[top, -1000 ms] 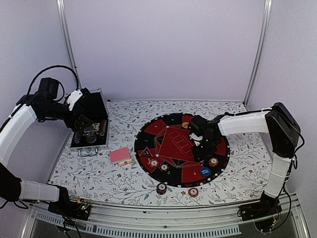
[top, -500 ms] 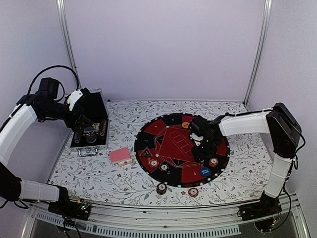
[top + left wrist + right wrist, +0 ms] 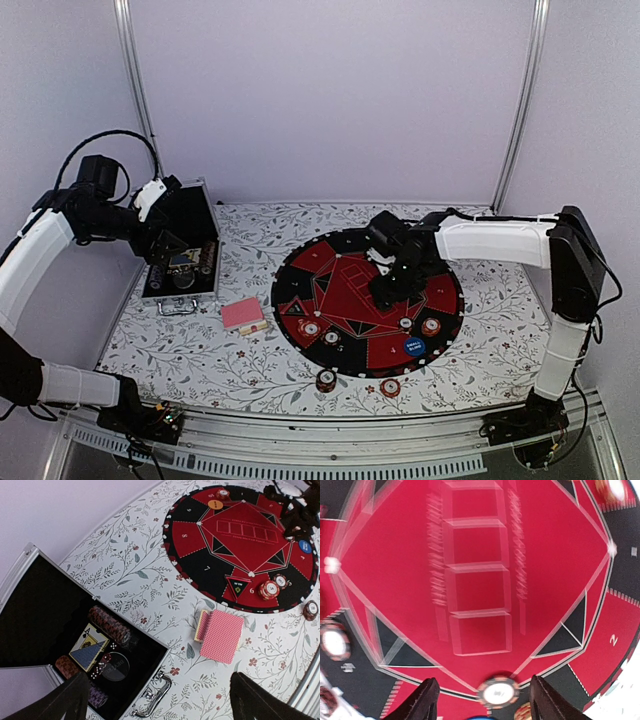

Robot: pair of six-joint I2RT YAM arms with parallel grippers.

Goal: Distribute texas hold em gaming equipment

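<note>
My right gripper (image 3: 388, 290) hangs open and empty over the red middle of the round mat (image 3: 300, 262). In the right wrist view a black-rimmed poker chip (image 3: 497, 691) lies on the mat between my open fingertips (image 3: 420, 700); it also shows in the top view (image 3: 405, 322). Other chips (image 3: 313, 328) (image 3: 430, 326) sit on the mat's near part, with a blue disc (image 3: 414, 347); an orange disc (image 3: 374, 253) is on its far part. Two chips (image 3: 326, 380) (image 3: 390, 387) lie off the mat. The pink-backed card deck (image 3: 221, 635) lies left of the mat. My left gripper (image 3: 160, 710) is open above the case (image 3: 150, 677).
The open silver case (image 3: 182, 262) stands at the left with chip rows (image 3: 109, 624), dice and a blue-backed card inside. Its chrome handle (image 3: 155, 697) faces the table's front. The floral table (image 3: 250, 360) runs between case and mat.
My right gripper has moved left and back across the mat. A chip now shows on the mat near where the gripper was. The left arm has not moved.
</note>
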